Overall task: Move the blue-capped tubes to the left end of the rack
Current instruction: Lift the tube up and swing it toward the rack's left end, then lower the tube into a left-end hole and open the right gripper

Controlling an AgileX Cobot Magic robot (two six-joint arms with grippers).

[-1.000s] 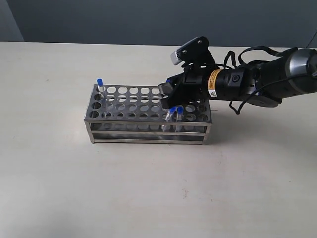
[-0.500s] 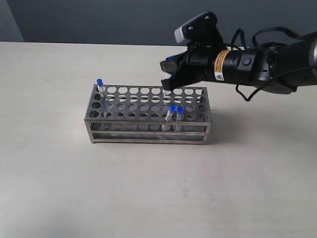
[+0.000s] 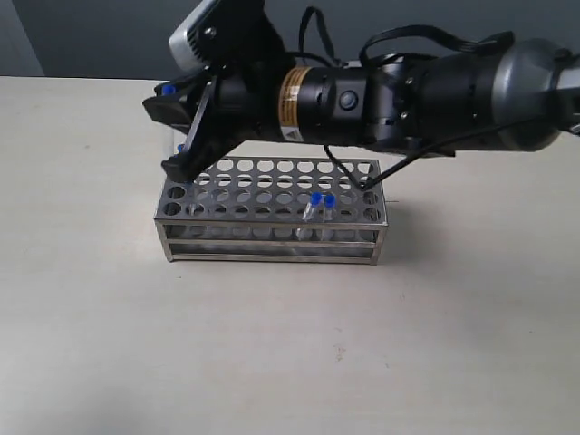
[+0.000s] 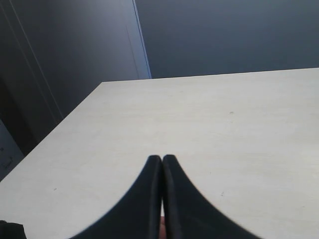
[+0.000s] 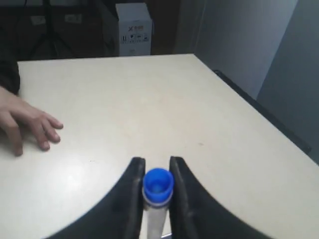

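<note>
1. My right claw (image 5: 156,163) is clamped on a blue-capped tube (image 5: 158,185). Both black fingers press the clear tube just under its bright blue cap, which stands up between them.
2. My right arm (image 3: 408,86) reaches across from the right, so this claw hangs over the left end of the rack (image 3: 272,246), toward its far side.
3. I cannot tell whether the gripped tube's lower end sits in a hole or hangs above the top plate, because my own claw hides it.
4. The rack is shiny steel with open sides and four rows of round holes. It stands on the pale table (image 3: 272,353) with one long side facing the near edge.
5. At the rack's far-left corner, the blue cap of a corner tube (image 3: 181,148) peeks out beside my claw.
6. Two blue-capped tubes (image 3: 314,198) (image 3: 329,198) stand side by side in the near row, right of the rack's middle. Both are slightly tilted.
7. My left claw (image 4: 162,162) has its fingers pressed together with nothing between them, above bare table.
8. A person's hand (image 5: 25,124) lies flat on the table, well apart from my right claw, and a cardboard box (image 5: 133,30) stands beyond the table.
</note>
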